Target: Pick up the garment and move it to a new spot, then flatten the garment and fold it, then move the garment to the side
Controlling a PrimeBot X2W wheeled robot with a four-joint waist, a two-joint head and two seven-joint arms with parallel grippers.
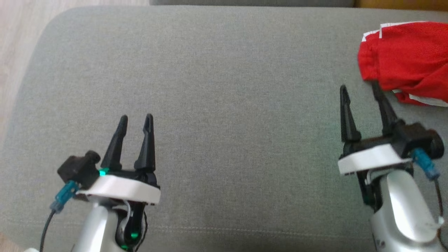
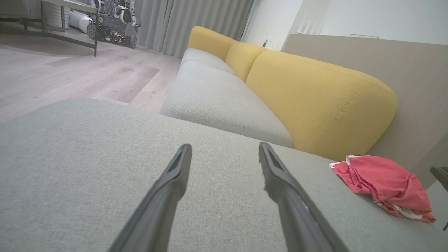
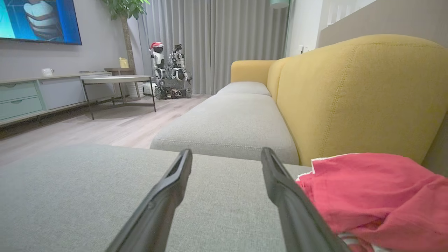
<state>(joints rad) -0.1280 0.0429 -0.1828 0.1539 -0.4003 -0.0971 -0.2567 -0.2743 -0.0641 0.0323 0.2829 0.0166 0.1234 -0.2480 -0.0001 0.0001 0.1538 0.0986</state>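
The garment (image 1: 407,61) is a red piece with white trim, lying crumpled at the far right of the grey cushion (image 1: 224,87). It also shows in the left wrist view as the garment (image 2: 383,183), and close at the right in the right wrist view as the garment (image 3: 378,196). My right gripper (image 1: 358,89) is open just left of it, its right fingertip at the cloth's near edge, nothing between the fingers. Far from the cloth, my left gripper (image 1: 136,119) hangs open and empty over the cushion's lower left. The same open jaws show as left gripper (image 2: 225,148) and right gripper (image 3: 227,154).
The cushion's rounded left edge (image 1: 31,63) drops to a pale wood floor (image 1: 14,38). Beyond it stands a sofa with a grey seat (image 3: 231,122) and yellow backs (image 3: 357,94). A low table (image 3: 115,82) and another robot (image 3: 168,73) stand far off.
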